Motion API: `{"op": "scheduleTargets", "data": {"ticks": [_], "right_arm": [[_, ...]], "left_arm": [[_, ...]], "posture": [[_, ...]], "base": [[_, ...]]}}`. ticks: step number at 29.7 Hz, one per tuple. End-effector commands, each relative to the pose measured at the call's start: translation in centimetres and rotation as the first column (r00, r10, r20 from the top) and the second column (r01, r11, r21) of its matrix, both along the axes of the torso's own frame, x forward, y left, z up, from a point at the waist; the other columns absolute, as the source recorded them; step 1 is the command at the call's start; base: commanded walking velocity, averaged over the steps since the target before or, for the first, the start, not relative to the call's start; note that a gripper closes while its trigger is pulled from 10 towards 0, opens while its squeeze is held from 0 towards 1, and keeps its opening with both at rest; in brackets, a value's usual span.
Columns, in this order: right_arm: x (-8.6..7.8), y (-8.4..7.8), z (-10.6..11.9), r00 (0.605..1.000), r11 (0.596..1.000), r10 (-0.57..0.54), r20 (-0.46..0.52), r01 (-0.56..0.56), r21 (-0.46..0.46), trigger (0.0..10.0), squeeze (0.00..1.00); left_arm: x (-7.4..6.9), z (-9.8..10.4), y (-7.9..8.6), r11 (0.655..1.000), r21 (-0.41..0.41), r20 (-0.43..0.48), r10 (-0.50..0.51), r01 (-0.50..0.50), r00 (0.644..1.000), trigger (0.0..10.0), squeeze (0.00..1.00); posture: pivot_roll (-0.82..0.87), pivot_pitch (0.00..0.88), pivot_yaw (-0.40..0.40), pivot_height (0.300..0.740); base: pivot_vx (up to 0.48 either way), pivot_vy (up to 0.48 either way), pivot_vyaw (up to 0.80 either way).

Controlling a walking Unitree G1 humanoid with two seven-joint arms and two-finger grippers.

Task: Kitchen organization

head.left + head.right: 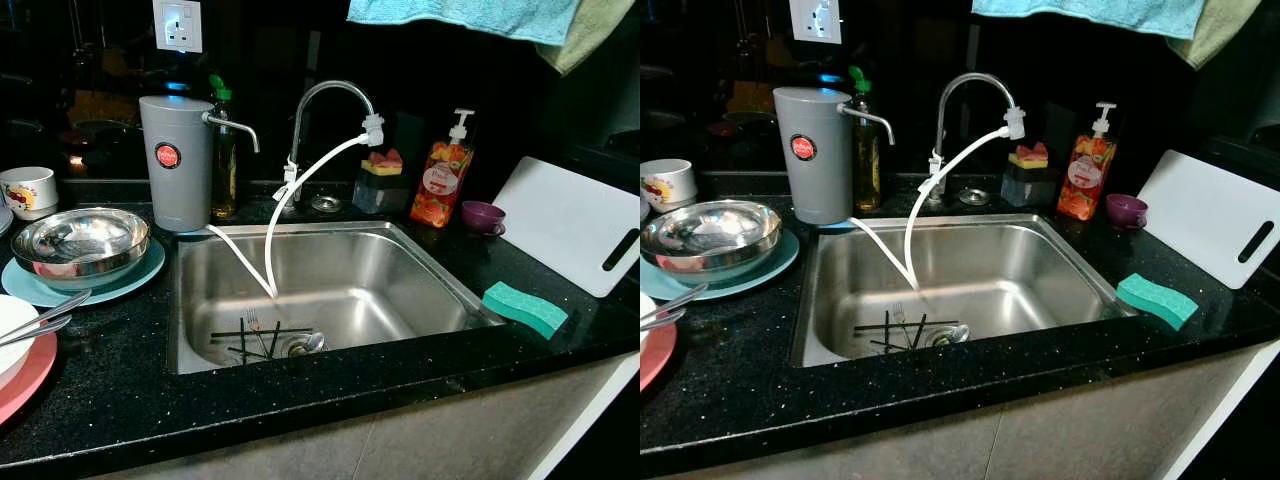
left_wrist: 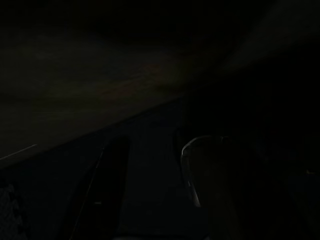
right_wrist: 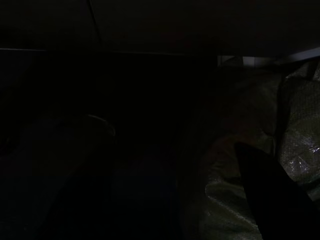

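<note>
A steel sink (image 1: 200, 300) is set into a black speckled counter (image 1: 120, 390). Near its drain lie a fork (image 1: 254, 322), a spoon (image 1: 308, 343) and crossed black chopsticks (image 1: 240, 334). Left of the sink, a steel bowl (image 1: 80, 240) sits on a teal plate (image 1: 135, 280). At the near left, a white dish (image 1: 12, 320) with metal cutlery (image 1: 45, 315) across it rests on a pink plate (image 1: 25, 385). A green sponge (image 1: 524, 308) lies at the sink's right front corner. Both wrist views are very dark; my left gripper (image 2: 150, 190) and right gripper (image 3: 270, 195) hang low in shade.
Along the back stand a mug (image 1: 28, 190), a grey water filter (image 1: 175, 165), a green-capped bottle (image 1: 222, 160), a faucet (image 1: 330, 95) with a white hose, a sponge holder (image 1: 380, 185), a soap dispenser (image 1: 442, 180) and a purple cup (image 1: 483, 215). A white cutting board (image 1: 570, 225) leans at the right. Towels (image 1: 470, 15) hang above.
</note>
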State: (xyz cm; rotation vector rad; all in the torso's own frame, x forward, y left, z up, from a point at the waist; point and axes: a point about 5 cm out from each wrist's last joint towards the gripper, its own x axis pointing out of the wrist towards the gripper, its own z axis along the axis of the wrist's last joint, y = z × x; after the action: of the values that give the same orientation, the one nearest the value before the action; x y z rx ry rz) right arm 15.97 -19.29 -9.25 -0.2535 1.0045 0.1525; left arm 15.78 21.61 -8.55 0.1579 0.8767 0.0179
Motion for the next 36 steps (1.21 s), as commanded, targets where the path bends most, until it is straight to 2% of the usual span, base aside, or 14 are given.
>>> {"op": "scheduleTargets", "data": {"ticks": [1, 36], "right_arm": [[0.11, -0.42, 0.12, 1.000, 1.000, 0.019, 0.003, -0.019, -0.018, 10.0, 0.00], [-0.31, -0.99, 0.01, 1.000, 1.000, -0.010, -0.009, 0.010, -0.028, 10.0, 0.00]], "left_arm": [[-0.27, -0.17, -0.30, 1.000, -0.008, -0.005, 0.002, -0.002, 1.000, 10.0, 0.00], [0.30, -0.01, -0.66, 1.000, -0.009, -0.001, -0.030, 0.030, 1.000, 10.0, 0.00]], "posture": [[0.14, 0.007, -0.146, 0.740], [0.12, 0.000, -0.129, 0.740]], "base": [[0.000, 0.000, 0.00], [0.000, 0.000, 0.00]]}}
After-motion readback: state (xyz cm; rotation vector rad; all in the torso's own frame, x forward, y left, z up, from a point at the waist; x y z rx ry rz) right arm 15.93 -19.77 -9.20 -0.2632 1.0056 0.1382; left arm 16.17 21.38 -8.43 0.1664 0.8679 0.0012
